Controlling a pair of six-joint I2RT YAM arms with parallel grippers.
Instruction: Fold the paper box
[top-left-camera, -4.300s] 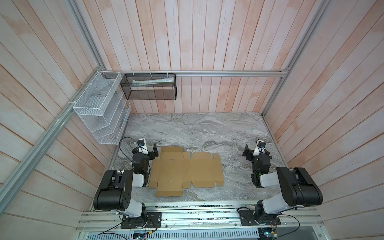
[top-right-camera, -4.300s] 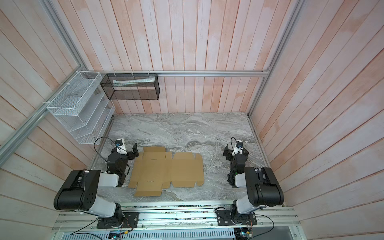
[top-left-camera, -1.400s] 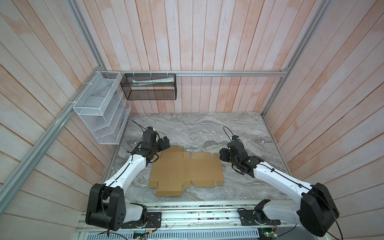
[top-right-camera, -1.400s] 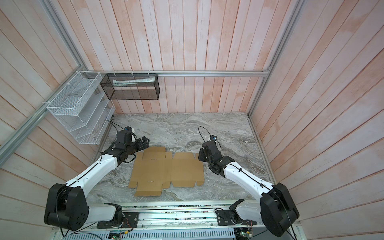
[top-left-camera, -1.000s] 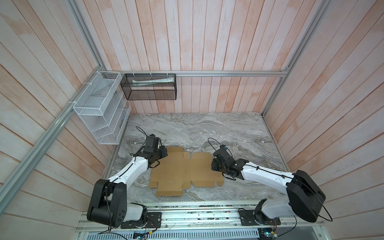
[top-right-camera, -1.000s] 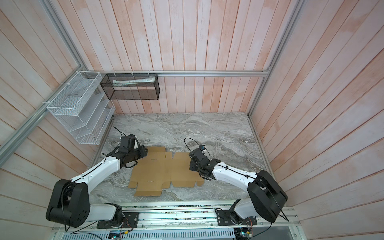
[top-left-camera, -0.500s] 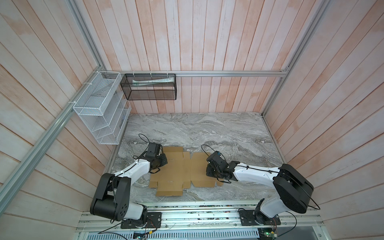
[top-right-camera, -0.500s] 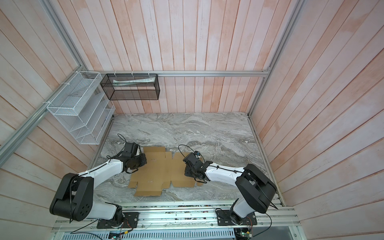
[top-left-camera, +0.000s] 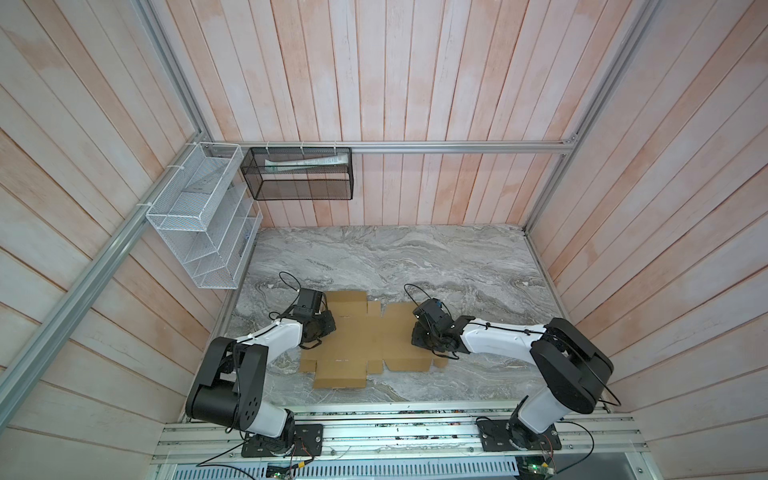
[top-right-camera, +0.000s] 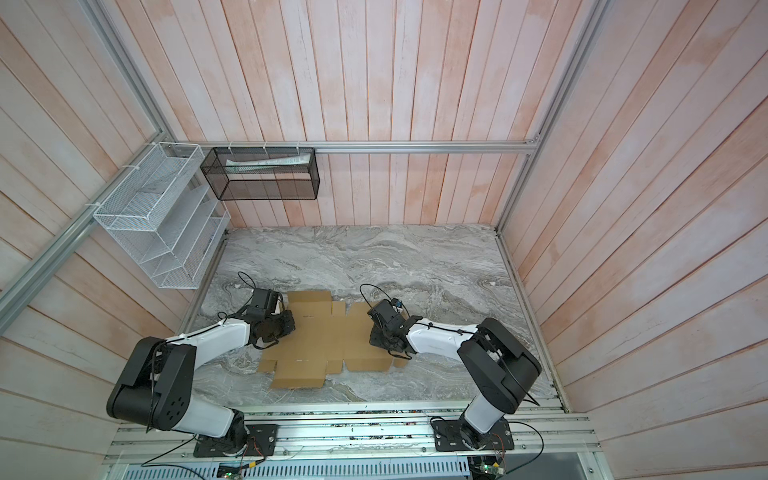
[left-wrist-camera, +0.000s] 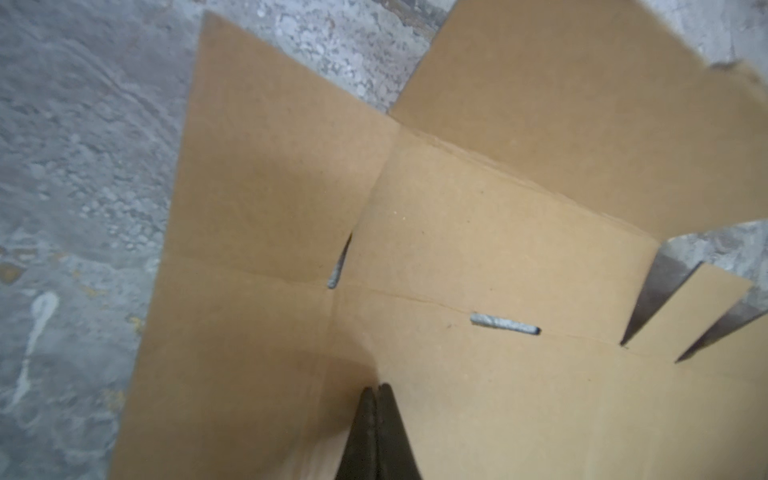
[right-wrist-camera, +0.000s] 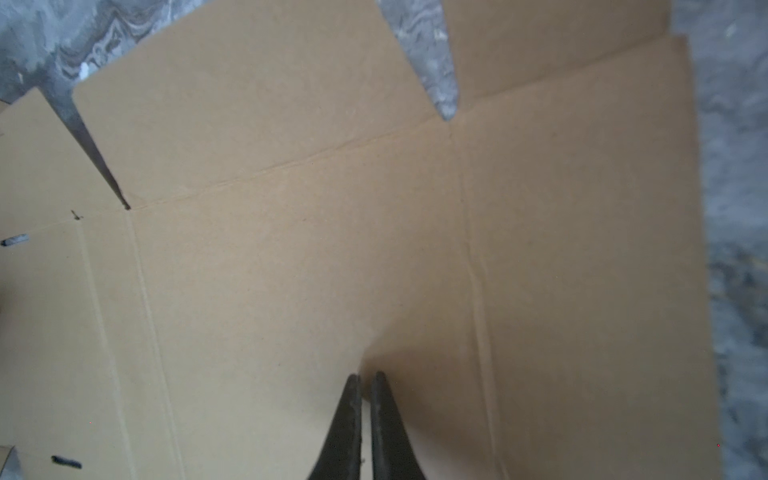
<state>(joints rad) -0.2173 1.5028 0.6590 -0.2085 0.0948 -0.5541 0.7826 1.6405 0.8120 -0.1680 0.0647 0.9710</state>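
Left claw, tips together, over the flat, creased brown paper box.

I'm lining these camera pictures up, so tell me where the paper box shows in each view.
In a top view: the paper box lies flat, low centre, on the marble table.
In a top view: same sheet, low centre, slightly further left.
Left wrist: fills most of the picture.
Right wrist: fills nearly the whole picture.
Shared landmark: grey marble table around the cardboard's edges.

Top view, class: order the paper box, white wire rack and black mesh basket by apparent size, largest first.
Largest: paper box and white wire rack, about alike; rack hangs nearer the camera, so unranked.
Smallest: black mesh basket.
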